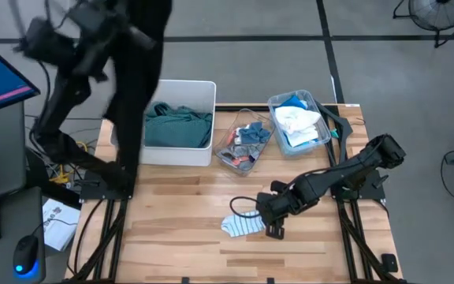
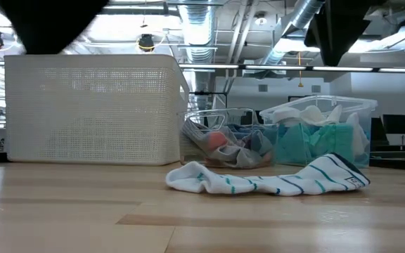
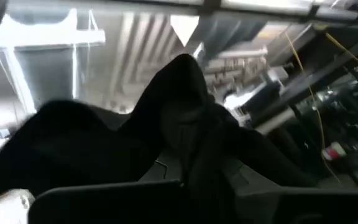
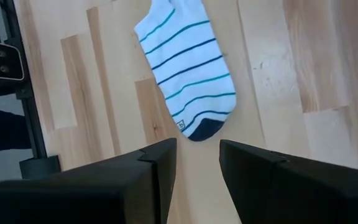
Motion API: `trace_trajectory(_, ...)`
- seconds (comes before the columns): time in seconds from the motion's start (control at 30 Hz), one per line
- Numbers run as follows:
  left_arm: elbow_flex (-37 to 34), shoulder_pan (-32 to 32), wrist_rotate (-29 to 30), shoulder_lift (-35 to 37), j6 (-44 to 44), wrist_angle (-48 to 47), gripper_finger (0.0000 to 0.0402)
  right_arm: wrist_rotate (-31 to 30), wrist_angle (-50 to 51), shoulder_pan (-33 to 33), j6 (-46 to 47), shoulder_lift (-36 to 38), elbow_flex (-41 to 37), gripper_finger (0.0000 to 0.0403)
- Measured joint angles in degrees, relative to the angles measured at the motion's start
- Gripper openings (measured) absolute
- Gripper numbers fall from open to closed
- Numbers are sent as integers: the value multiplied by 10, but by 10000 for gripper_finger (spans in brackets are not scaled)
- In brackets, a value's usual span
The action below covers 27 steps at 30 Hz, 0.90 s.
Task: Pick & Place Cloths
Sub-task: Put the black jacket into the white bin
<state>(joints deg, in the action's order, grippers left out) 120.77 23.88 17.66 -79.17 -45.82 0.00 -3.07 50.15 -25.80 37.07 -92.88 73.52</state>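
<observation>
Your left gripper (image 1: 93,35) is raised high above the table's left rear corner, clamped on a large black garment (image 1: 136,87) that hangs down beside the white perforated plastic bin (image 1: 203,88). That bin already holds a teal-green shirt (image 1: 176,125). I judge this the carry-and-drop step for the black piece: you need to swing it over the bin mouth before letting go, since the hem looks to trail outside the left wall.

Your right gripper (image 4: 197,162) hovers over the wooden table (image 1: 180,229), fingers parted narrowly and empty, just short of a white ankle sock with teal and navy stripes (image 4: 185,71) lying flat. To take it, come forward over the dark toe, descend, and pinch.
</observation>
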Motion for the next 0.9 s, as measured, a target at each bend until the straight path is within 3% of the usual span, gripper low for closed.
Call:
trace_trajectory(0.2, 3, 185, -184, -18, 211, -87, 8, 0, 0, -2, 0, 0, 0, 119)
trace_trajectory(0.37, 0, 242, -285, -54, 281, -227, 9, 0, 0, -2, 4, 0, 0, 119)
trace_trajectory(0.6, 2, 245, -297, -39, 190, -447, 8, -14, -1, -5, 37, 0, 0, 119)
trace_trajectory(0.73, 1, 245, -295, -14, 186, -553, 8, -15, -1, -9, 48, 0, 0, 119)
trace_trajectory(0.9, -35, 245, -245, 38, 186, -628, 8, -28, -1, -8, 46, 0, 0, 119)
